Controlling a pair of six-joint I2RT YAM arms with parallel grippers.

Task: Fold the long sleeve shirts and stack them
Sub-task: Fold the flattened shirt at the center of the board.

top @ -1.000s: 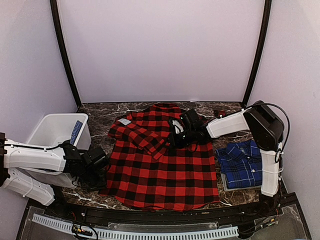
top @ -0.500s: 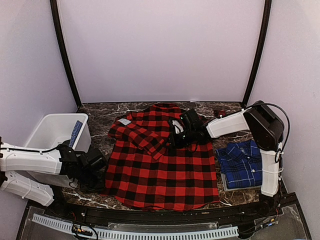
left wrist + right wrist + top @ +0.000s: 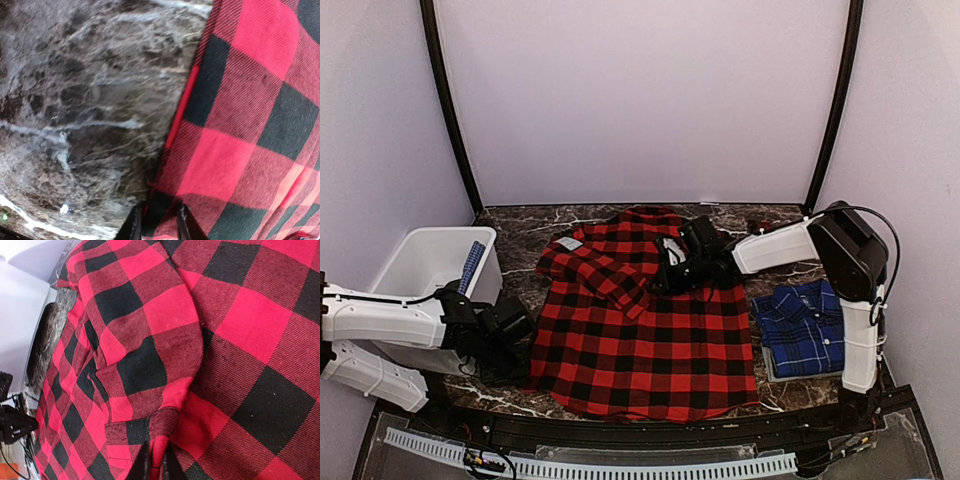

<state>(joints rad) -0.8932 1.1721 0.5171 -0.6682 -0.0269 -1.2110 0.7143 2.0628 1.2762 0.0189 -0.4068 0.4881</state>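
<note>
The red-and-black checked shirt [image 3: 650,325] lies spread flat on the dark marble table, with its left sleeve folded across the chest. The blue plaid shirt [image 3: 805,325] lies folded at the right. My left gripper [image 3: 515,335] is low at the red shirt's left edge. In the left wrist view its jaws [image 3: 157,227] stand narrowly apart with the shirt's hem [image 3: 170,200] between them. My right gripper [image 3: 670,270] is on the upper middle of the red shirt. In the right wrist view it [image 3: 156,465] is shut on a cuff fold [image 3: 167,422].
A white bin [image 3: 420,260] stands at the left behind my left arm, with a blue patterned item [image 3: 472,262] leaning in it. A white tag [image 3: 568,243] lies by the shirt's left shoulder. Bare marble [image 3: 75,100] lies left of the hem.
My left arm has hardly moved along the shirt's edge. The right gripper and both shirts have hardly moved.
</note>
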